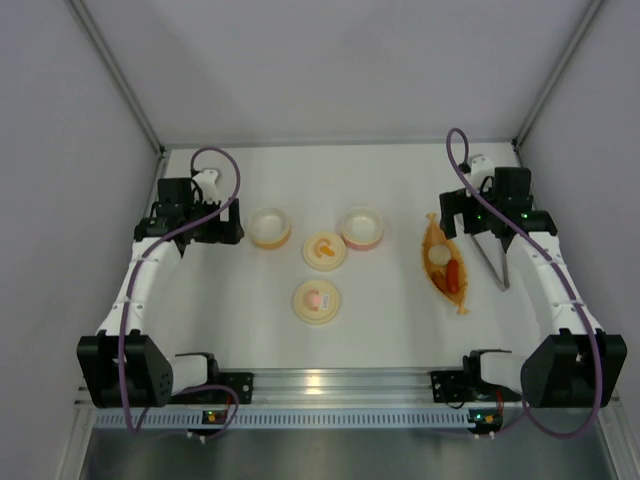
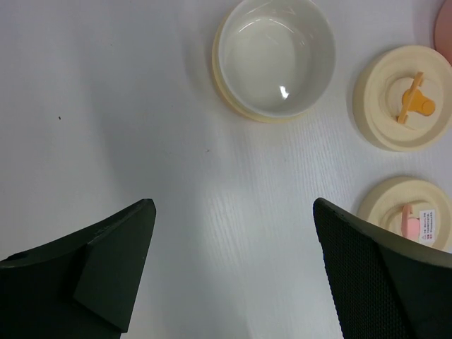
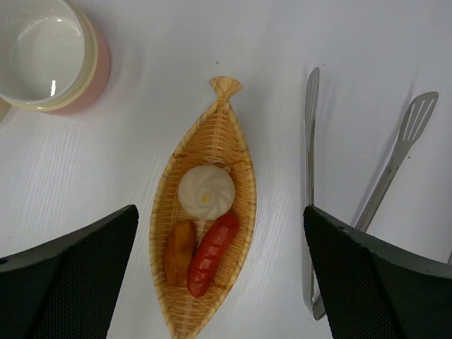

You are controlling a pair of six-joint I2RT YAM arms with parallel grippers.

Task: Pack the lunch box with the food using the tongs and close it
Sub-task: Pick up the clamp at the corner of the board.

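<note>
Right wrist view: the food is being shown gathered in the orange boat-shaped tray (image 3: pixel 235 134) at the right of the table. The cream-white ball (image 3: pixel 205 192) is being seen at the tray's middle, the red-orange sausage (image 3: pixel 210 254) touching it on the near side, and a smaller brown piece (image 3: pixel 180 253) just beside the sausage. The tongs (image 3: pixel 310 176) are being shown flat on the table just right of the tray, their arms spread in a V with nothing between them. The right gripper (image 3: pixel 219 212) is being held above the tray, fingers spread wide and nothing being pinched. Further left, the pink container (image 3: pixel 99 67) and the yellow container (image 2: pixel 222 88) are being shown open and empty. The orange-handled lid (image 2: pixel 402 99) and the pink-handled lid (image 2: pixel 413 215) are being seen apart from them, between the containers on the near side. The left gripper (image 2: pixel 232 212) is being held spread wide over bare table near the yellow container, gripping nothing. The task is therefore being judged as not yet begun. The tongs are not being held, no piece is packed and no lid is on, so lifting the tongs, carrying the pieces across and closing the box are all being counted as remaining.
</note>
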